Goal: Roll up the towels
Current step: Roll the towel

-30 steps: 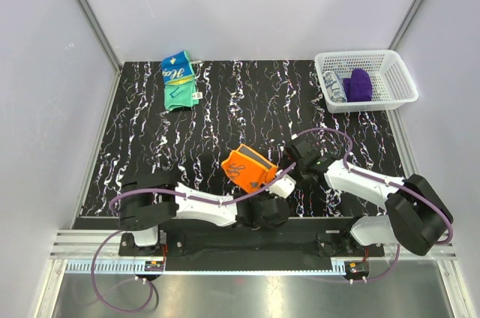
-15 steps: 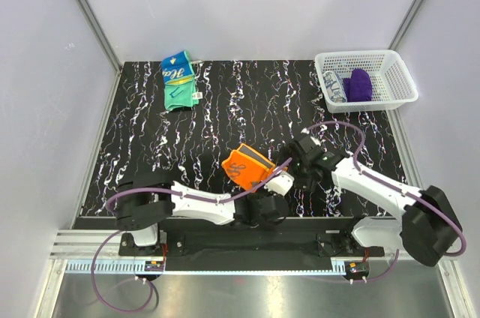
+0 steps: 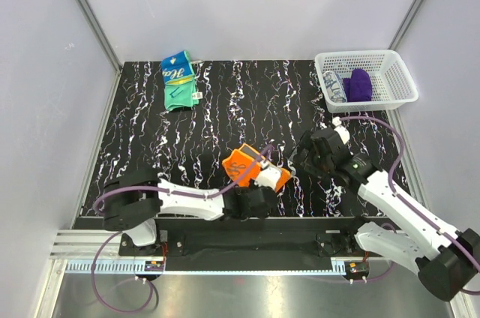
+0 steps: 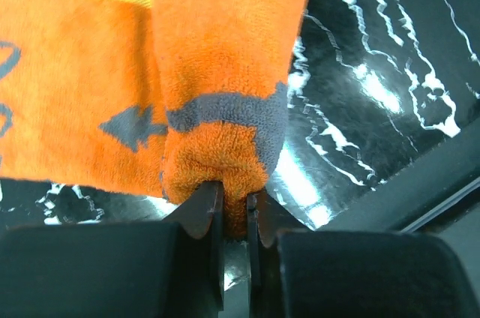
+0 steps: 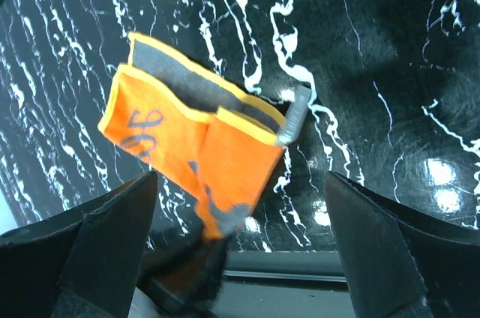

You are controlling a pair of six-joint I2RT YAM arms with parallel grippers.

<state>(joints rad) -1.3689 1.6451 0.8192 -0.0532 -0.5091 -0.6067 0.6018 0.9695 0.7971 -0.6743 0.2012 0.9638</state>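
The orange towel (image 3: 246, 165) with grey trim lies partly folded near the table's front edge. My left gripper (image 3: 264, 181) is shut on its near folded edge. In the left wrist view the orange towel (image 4: 225, 55) bunches between the two fingers of the left gripper (image 4: 234, 217). My right gripper (image 3: 309, 154) is open, to the right of the towel and apart from it. Its view looks down on the orange towel (image 5: 187, 145) from above, the right gripper (image 5: 240, 183) wide with nothing held. The teal-green, blue and yellow towel (image 3: 180, 78) lies flat at the far left.
A white lattice basket (image 3: 394, 67) stands at the far right corner, holding a purple cloth (image 3: 358, 85) and a patterned one. The black marbled table (image 3: 247, 108) ends at a metal rail just this side of my left gripper. Grey walls close in both sides.
My right gripper has opened wide, let go of the orange towel and drawn back to the right. The left gripper keeps its grip and has hardly moved.
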